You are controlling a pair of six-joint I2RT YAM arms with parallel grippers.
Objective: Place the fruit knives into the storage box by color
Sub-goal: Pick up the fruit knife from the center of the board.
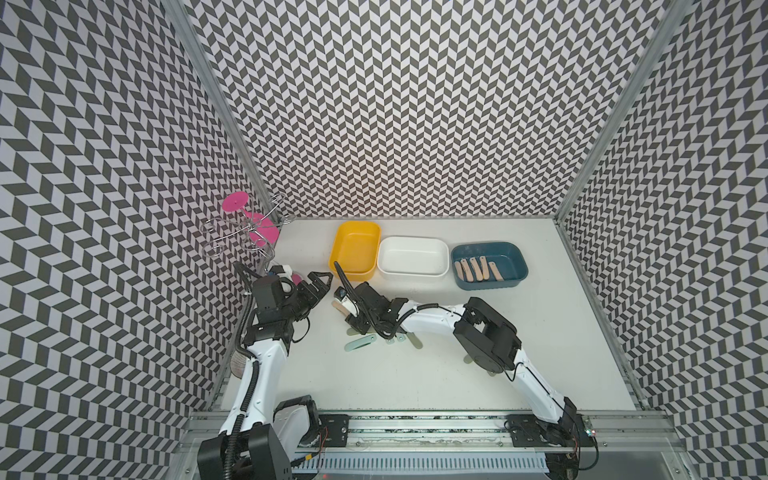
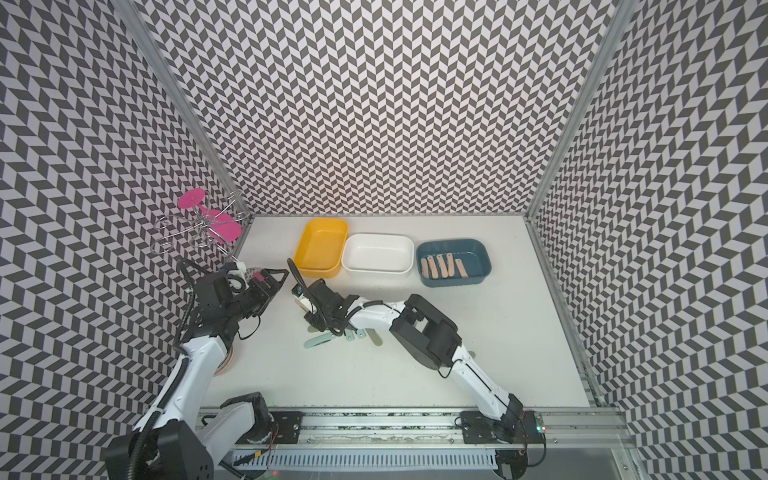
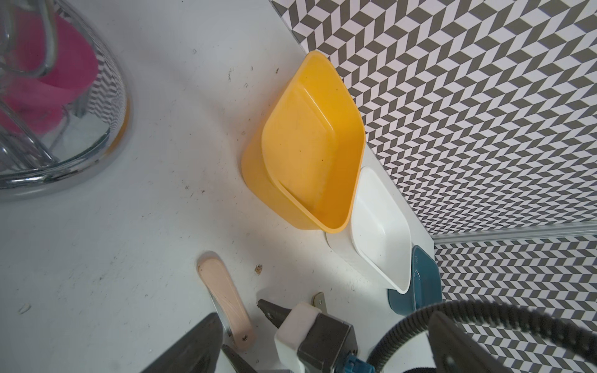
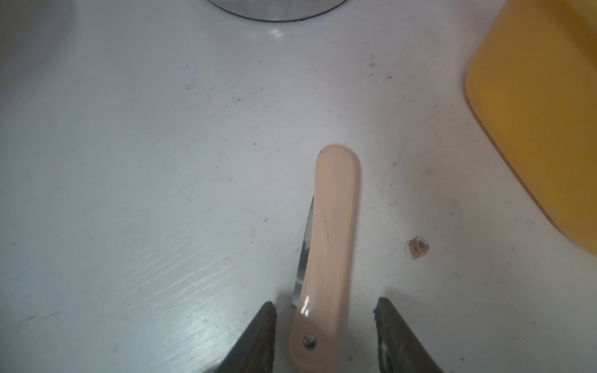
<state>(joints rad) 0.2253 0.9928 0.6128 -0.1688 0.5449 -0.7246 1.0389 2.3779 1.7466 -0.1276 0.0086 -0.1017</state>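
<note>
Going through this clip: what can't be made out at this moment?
- Loose knives, in both top views: the right arm covers the pile, so count and some colours are hidden.
- Blue box, left wrist view: mostly behind the white box and a cable; contents unseen.
- Peach knife, right wrist view: its near end is cut off by the picture edge, inside the open right gripper.

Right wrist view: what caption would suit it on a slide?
Peach-pink fruit knife lying flat on the white table, between the open jaws of the right tool, yellow storage box nearby.
</note>
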